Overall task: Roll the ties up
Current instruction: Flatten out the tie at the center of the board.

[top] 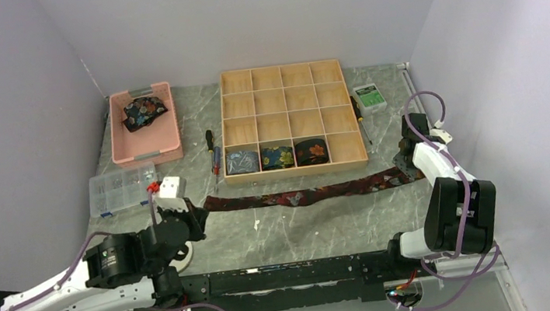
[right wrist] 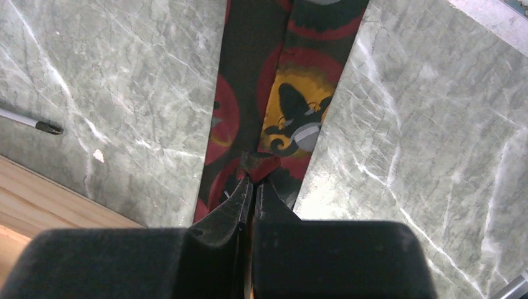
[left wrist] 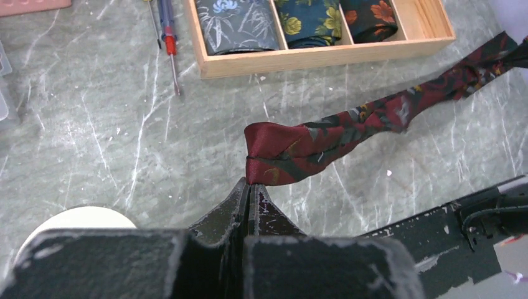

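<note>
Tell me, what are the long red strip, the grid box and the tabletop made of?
Tie: probably soft woven fabric with a slight sheen; it folds and creases. Grid box: pale bare wood, grain visible. Tabletop: grey marble look with white veins, possibly only a printed surface.

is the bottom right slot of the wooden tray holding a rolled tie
No, the wooden tray holds rolled ties only in the three left slots of its bottom row; the rightmost slot shows bare wood.

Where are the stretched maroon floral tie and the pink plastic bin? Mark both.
stretched maroon floral tie (top: 315,193): top view, middle of the strip.
pink plastic bin (top: 146,143): top view, bare floor near its front.
</note>
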You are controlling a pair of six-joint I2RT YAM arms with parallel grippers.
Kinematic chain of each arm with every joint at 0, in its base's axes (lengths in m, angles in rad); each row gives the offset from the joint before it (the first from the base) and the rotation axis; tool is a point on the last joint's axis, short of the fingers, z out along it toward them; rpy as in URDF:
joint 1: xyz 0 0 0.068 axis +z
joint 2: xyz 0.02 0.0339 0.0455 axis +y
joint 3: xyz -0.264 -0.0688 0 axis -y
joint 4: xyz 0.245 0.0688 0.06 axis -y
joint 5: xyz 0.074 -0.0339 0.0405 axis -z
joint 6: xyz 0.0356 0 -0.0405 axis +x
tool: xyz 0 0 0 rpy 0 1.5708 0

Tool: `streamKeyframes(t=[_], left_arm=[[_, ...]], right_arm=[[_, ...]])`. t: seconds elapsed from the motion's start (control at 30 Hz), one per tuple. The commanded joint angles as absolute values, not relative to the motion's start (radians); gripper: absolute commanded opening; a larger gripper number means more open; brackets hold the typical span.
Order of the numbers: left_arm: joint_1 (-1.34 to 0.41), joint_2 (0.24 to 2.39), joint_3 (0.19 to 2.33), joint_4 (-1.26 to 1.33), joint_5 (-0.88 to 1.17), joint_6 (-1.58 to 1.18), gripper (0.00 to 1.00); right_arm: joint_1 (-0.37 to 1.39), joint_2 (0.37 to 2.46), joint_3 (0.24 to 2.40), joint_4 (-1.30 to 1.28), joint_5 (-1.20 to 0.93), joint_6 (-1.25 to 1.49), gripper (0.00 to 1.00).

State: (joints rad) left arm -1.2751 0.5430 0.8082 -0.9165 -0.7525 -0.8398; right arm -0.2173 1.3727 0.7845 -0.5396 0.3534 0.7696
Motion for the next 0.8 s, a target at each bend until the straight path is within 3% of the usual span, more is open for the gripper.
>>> streamKeyframes(t=[0.0,0.27,0.4,0.63,0.7,0.73,0.77], left_arm=[[-1.273,0.442,0.635,-0.771,-0.819,-0.794,0.03],[-1.273,0.583,0.453,-0.667,-0.828,-1.024,0.03],[-1.286,0.683,0.442,-0.604,-0.831,-1.018,0.09],[-1.379,0.588,0.494,-0.710,-0.914,-1.027,0.50],[-1.383,0.521,0.494,-0.696,-0.898,-0.985,0.74],[-1.383,0.483,0.494,-0.688,-0.889,-0.965,0.89],[-1.385,0.456,0.497,-0.683,-0.883,-0.948,0.93]], right_arm=[[-0.221,1.356,0.802,-0.520,0.367,0.789,0.00],[-0.282,1.359,0.742,-0.477,0.330,0.785,0.00],[-0.299,1.354,0.716,-0.465,0.338,0.775,0.00],[-0.317,1.333,0.712,-0.457,0.321,0.754,0.00],[-0.310,1.299,0.711,-0.445,0.300,0.741,0.21],[-0.300,1.273,0.708,-0.440,0.289,0.742,0.37],[-0.286,1.250,0.706,-0.439,0.287,0.749,0.50]])
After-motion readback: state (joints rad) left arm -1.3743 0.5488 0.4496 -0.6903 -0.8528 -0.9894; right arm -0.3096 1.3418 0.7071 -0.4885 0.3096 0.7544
